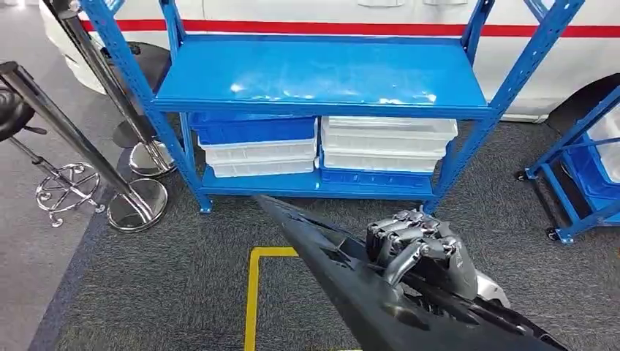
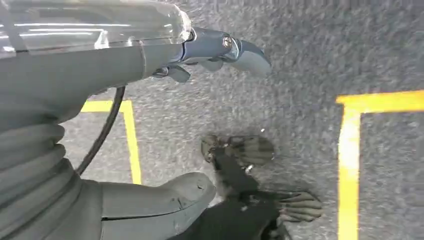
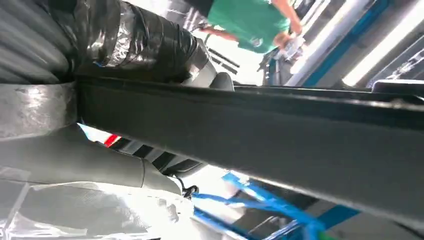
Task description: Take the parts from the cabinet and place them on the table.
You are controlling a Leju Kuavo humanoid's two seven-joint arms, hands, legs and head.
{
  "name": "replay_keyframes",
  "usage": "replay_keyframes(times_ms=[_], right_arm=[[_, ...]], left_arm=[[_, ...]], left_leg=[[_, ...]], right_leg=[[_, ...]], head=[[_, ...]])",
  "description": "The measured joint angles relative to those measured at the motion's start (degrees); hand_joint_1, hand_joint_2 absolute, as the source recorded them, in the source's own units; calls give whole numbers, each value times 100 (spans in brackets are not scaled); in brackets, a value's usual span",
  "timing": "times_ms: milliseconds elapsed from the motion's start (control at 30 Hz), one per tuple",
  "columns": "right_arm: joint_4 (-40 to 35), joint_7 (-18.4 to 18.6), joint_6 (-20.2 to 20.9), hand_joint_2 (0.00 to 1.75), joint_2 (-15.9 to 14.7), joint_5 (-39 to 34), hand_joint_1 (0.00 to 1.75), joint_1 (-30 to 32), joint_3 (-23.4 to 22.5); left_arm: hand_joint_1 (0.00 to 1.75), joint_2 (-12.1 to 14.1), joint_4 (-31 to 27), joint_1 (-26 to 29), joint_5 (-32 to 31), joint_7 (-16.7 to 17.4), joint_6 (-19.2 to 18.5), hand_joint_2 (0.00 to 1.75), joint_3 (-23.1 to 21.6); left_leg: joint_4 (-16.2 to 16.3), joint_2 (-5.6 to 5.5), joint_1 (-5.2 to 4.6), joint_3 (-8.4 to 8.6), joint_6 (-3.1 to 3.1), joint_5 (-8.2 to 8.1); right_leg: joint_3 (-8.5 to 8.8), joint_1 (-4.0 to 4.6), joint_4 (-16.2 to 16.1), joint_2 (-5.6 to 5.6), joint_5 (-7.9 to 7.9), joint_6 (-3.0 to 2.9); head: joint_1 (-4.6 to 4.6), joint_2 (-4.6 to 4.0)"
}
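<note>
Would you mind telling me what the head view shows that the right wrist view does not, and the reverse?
Head view alone: the top shelf of the blue rack, white bins and two blue bins stacked below it, chrome stanchion bases, and yellow floor tape. Right wrist view alone: a person in a green shirt in the background. Shared: the right hand gripping the long black part, and blue rack framing.

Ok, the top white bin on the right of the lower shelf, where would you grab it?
Probably the front lip of the top white bin, coming in from the front: the blue shelf sits just above it, closing off the top.
</note>
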Motion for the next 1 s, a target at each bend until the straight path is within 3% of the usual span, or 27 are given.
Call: replay_keyframes(times_ms=[33, 67, 133, 167, 200, 233, 267, 300, 333, 400, 433, 500, 533, 567, 600, 667, 700, 733, 767, 833, 867, 900, 933, 1000], right_arm=[[-4, 0, -2, 175, -2, 2, 175, -5, 0], [-4, -4, -7, 175, -6, 7, 175, 1, 2], [-13, -4, -17, 175, -9, 11, 175, -17, 11], [-13, -4, -22, 175, -13, 11, 175, -18, 17], [-13, -4, -24, 175, -15, 11, 175, -20, 26], [-13, -4, -28, 175, -15, 11, 175, -20, 35], [-15, -7, -33, 175, -18, 13, 175, -19, 39], [-15, -7, -46, 175, -22, 17, 175, -20, 39], [-15, -7, -59, 175, -24, 17, 175, -21, 39], [-39, -9, -76, 175, -26, 37, 175, -33, 44], [-57, -13, -87, 175, -35, 44, 175, -45, 44], [-72, -64, -125, 175, -35, 85, 175, -65, 50], [-74, -98, -159, 175, -35, 142, 175, -66, 55], [-81, -120, -201, 175, -39, 190, 175, -76, 59], [-96, -137, -257, 175, -39, 243, 175, -82, 65], [-142, -140, -363, 175, -44, 335, 175, -83, 98], [-159, -140, -430, 175, -44, 371, 175, -77, 107], [-166, -159, -496, 175, -52, 398, 175, -58, 107], [-166, -216, -529, 175, -77, 409, 175, -15, 107], [-166, -385, -498, 175, -158, 420, 175, 109, 90], [-166, -452, -466, 175, -183, 426, 175, 162, 68], [-166, -507, -429, 175, -208, 435, 175, 227, 44], [-166, -525, -402, 175, -223, 439, 175, 261, 26], [-166, -549, -371, 175, -251, 459, 175, 339, -15]], left_arm=[[0, 0, 2, 11, -15, -15, -9, 175, 0], [0, 2, 0, 3, -15, -17, -11, 175, 0], [0, 11, 0, 10, -26, -28, -11, 175, 2], [0, 11, 0, 6, -33, -33, -13, 175, 2], [0, 13, 0, 4, -33, -35, -15, 175, 4], [0, 15, 0, 1, -37, -37, -22, 175, 4], [0, 17, 0, 1, -48, -37, -28, 175, 4], [0, 17, 0, 4, -55, -35, -28, 175, 4], [0, 17, 0, 8, -63, -35, -28, 175, 4], [0, 15, 0, 13, -92, -31, -28, 175, 4], [0, 15, 0, 20, -107, -31, -28, 175, 4], [0, 15, 0, 12, -144, -24, -35, 175, 4], [0, 26, 0, 19, -194, -18, -52, 175, 2], [0, 26, 0, 21, -232, 0, -66, 175, -4], [0, 26, 0, 35, -247, 33, -74, 175, -4], [0, 26, 0, 60, -293, 33, -54, 175, -4], [0, 26, 0, 59, -295, 33, -18, 175, -4], [0, 26, 0, 58, -297, 35, 20, 175, -4], [0, 37, 0, 59, -295, 35, 46, 175, -4], [0, 57, 0, 64, -297, 35, 83, 175, -4], [0, 68, 0, 64, -297, 26, 96, 175, -4], [0, 74, 0, 50, -297, 17, 111, 175, -4], [0, 83, 0, 48, -297, 9, 120, 175, -2], [0, 87, 0, 47, -310, 0, 120, 175, -2]], left_leg=[[-51, 8, 54, -50, 49, 111], [-45, 62, 59, -109, 80, 180], [-17, 77, 51, -299, 153, 310], [8, 84, 44, -400, 160, 374], [48, 88, 36, -500, 162, 440], [101, 90, 32, -619, 157, 491], [161, 91, 29, -752, 152, 536], [244, 91, 28, -908, 137, 583], [311, 88, 27, -1021, 121, 617], [378, 67, -5, -1095, 72, 686], [356, 75, 6, -1106, 36, 743], [324, 73, 26, -1166, -26, 869], [329, 71, -14, -1220, -60, 876], [405, 37, 18, -1276, -93, 725], [627, 35, 28, -1362, -117, 407], [1416, 33, 61, -1572, -166, -198], [1800, 33, 67, -1668, -185, -291], [2071, 33, 76, -1700, -198, -170], [2058, 34, 88, -1627, -205, 46], [1435, 34, 102, -1164, -194, 459], [983, 30, 106, -853, -179, 497], [489, 16, 101, -545, -152, 235], [311, 3, 70, -446, -138, 220], [308, -1, 51, -521, -86, 211]], right_leg=[[-22, 32, -16, 13, 36, 47], [-76, -3, 85, 54, -201, 60], [-232, -14, 748, 56, -1036, 83], [-303, -15, 1190, 55, -1331, 102], [-345, -16, 1573, 56, -1438, 116], [-339, -16, 1798, 56, -1337, 121], [-263, -15, 1860, 56, -1088, 121], [-34, -14, 1668, 56, -782, 109], [288, -11, 1291, 57, -669, 81], [1083, 46, 178, 61, -1016, -2], [1205, 43, -52, 61, -1124, -24], [1131, 73, -68, 62, -1078, -58], [1076, 6, -143, 58, -1026, -119], [1015, -2, -144, 28, -954, -161], [947, -5, -143, 24, -911, -226], [827, 8, -133, 23, -809, -243], [760, 11, -119, 20, -762, -240], [672, 10, -88, 20, -714, -225], [603, 6, -54, 18, -687, -213], [473, -3, 31, 14, -652, -175], [433, -5, 75, 15, -643, -160], [395, 4, 107, 15, -625, -129], [375, 11, 122, 19, -605, -97], [332, 1, 113, 18, -521, 0]], head=[[2, 0], [2, 0], [4, 0], [4, 0], [4, 0], [2, 0], [4, 0], [4, 0], [2, 0], [2, 0], [0, 0], [2, 0], [0, 0], [0, 0], [0, 0], [0, 0], [0, 0], [0, 0], [0, 0], [0, 0], [0, 0], [0, 0], [0, 0], [0, 0]])
